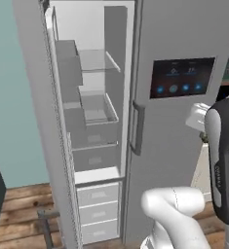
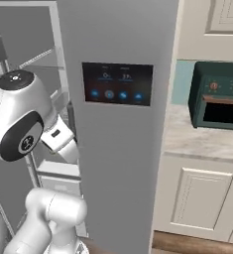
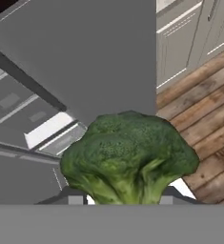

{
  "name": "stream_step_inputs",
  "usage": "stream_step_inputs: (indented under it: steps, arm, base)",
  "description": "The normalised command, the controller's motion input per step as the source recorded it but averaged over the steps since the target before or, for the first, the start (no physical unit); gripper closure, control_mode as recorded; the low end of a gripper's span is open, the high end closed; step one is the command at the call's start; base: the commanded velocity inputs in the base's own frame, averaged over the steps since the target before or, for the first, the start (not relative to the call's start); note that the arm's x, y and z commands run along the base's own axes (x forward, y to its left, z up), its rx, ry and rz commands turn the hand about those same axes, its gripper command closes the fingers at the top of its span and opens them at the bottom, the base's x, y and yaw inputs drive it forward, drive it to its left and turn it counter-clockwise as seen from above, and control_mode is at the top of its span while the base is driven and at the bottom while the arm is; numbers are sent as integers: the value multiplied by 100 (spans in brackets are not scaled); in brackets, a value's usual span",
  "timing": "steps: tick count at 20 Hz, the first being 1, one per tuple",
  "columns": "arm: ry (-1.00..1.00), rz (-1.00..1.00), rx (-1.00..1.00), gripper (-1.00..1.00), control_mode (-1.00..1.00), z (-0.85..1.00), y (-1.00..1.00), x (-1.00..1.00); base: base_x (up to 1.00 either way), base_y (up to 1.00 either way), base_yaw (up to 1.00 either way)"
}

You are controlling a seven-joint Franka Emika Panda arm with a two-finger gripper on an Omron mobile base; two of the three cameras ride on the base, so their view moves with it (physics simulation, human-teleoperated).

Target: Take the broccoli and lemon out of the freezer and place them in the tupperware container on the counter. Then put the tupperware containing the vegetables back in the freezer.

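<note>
Green filled the hand view: the broccoli [image 3: 130, 159] sat right above the fingers [image 3: 75, 199], its stalk down between the two tips, so the gripper [image 3: 120, 200] looked to be pinching it by the stem, though how firm the contact was I could not tell. Behind it ran the grey front of the freezer [image 2: 118, 149], the wooden floor [image 3: 204, 138] and a strip of cream cabinets [image 3: 194, 33].

From the base views, the freezer's left door [image 1: 38, 121] stood wide open on its shelves and drawers, while the right door with the blue-lit panel [image 2: 117, 83] was closed. The arm [image 1: 220, 160] hung in front of that closed door. The desk [image 2: 197, 139] lay off to the right with the toaster oven [image 2: 217, 96] on it; no tray or lemon was to be seen.

The risk, as I judged it: a grip low on a thin stalk under a heavy, lumpy head could let the broccoli tip or slip during the swing right. The closed door's edge and the oven's front corner crowded that path. Open room lay along the desk's front edge, left of the oven.
</note>
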Motion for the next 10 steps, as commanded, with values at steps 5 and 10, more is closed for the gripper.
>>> stream_step_inputs:
  steps: [5, 10]
  arm:
    - [0, 0, 0, 100, 100, 0, 0, 0]
    - [0, 0, 0, 100, 100, 0, 0, 0]
  base:
    - [0, -100, 0]
    - [7, -100, 0]
